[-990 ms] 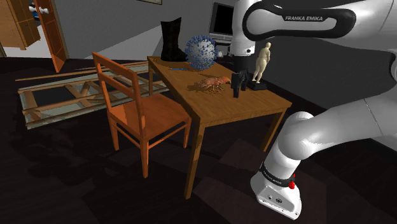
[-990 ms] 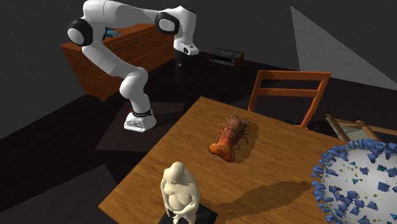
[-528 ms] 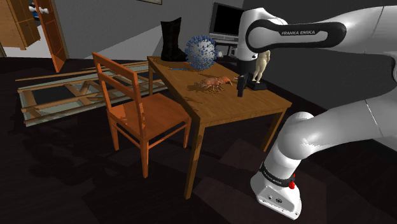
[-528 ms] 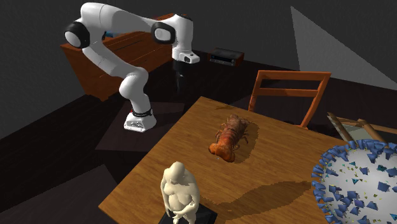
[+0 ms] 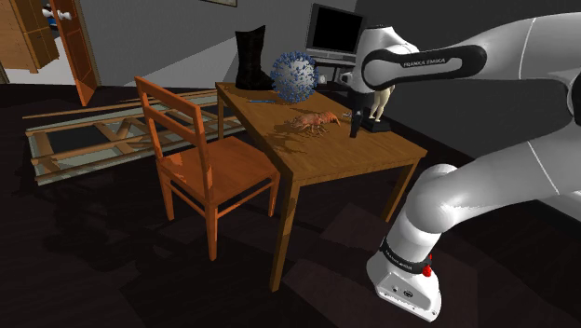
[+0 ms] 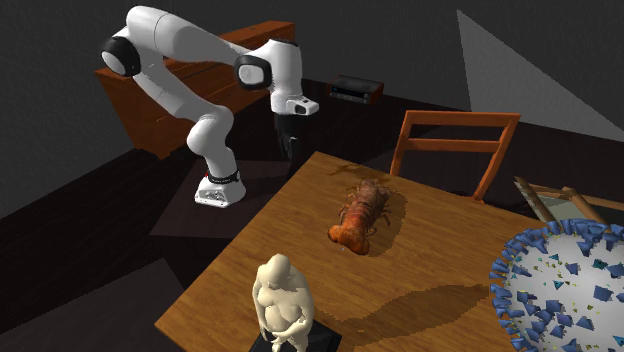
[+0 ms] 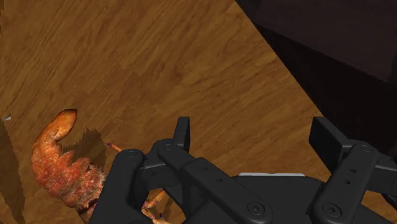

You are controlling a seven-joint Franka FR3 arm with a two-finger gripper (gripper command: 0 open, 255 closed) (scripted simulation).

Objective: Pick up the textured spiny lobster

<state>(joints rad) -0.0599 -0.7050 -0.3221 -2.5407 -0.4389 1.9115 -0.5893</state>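
- One orange-brown lobster is lying flat on the wooden bench, near the middle, untouched.
- Gripper is hanging over the bench's edge, pointing down; fingers are standing spread apart, gripping nothing.
- Lobster is sitting off to one side of the fingers, not between them.
- Pale figurine and blue spiky ball are standing on the same bench; wooden chair is standing beside it.
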